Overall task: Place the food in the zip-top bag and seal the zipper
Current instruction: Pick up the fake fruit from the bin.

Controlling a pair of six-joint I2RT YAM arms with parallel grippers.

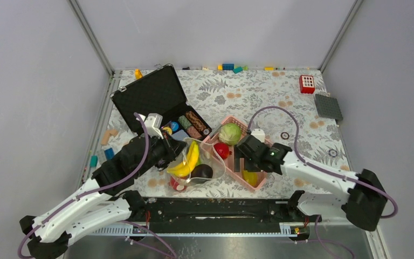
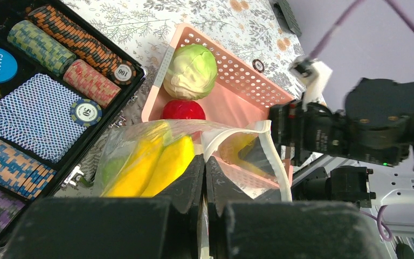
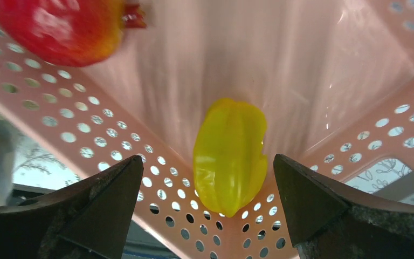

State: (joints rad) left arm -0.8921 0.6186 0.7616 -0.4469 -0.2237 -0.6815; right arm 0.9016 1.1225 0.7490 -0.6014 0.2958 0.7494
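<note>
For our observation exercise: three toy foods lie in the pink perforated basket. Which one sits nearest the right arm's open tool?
The ridged yellow plastic fruit, framed by the open right tool; the pale green cabbage and red fruit lie farther off.

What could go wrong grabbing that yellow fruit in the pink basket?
The open right gripper hovers over the ridged yellow plastic fruit, in a corner of the perforated pink plastic basket; a finger might catch the wall. The shut left gripper pinches only an edge of the clear plastic bag, so its mouth might sag.
</note>
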